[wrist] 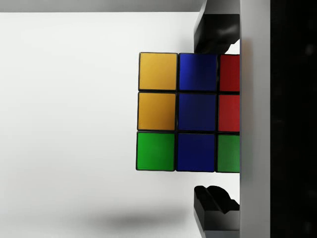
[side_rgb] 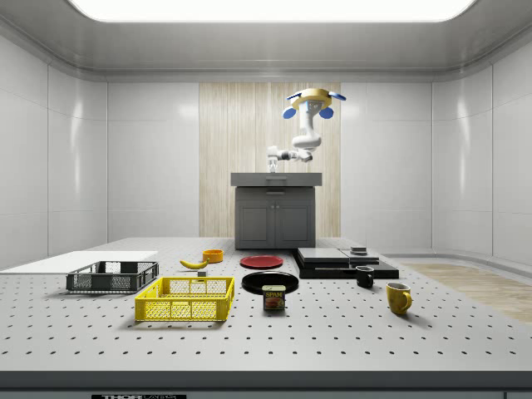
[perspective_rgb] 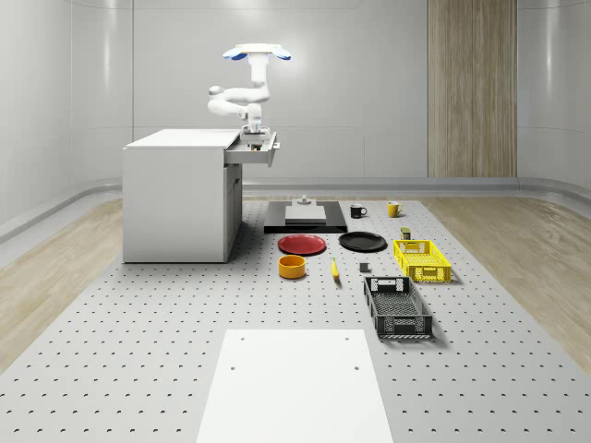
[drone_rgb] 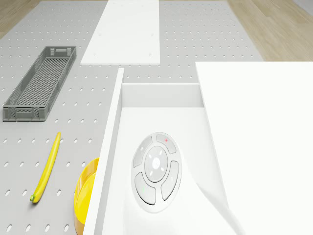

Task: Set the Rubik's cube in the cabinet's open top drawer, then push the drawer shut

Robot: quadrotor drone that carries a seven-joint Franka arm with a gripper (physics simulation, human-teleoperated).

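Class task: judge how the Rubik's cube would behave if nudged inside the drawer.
The Rubik's cube looks rigid with flat faces, so it would probably slide, not roll. The drawer floor looks smooth, so little should resist it.

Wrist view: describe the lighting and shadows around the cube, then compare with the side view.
Wrist view: the cube is evenly lit, its colours saturated; a soft blurred shadow lies on the white drawer floor; a black band runs down one edge. Side view: a bright ceiling panel glares overhead, leaving faint shadows under the yellow crate.
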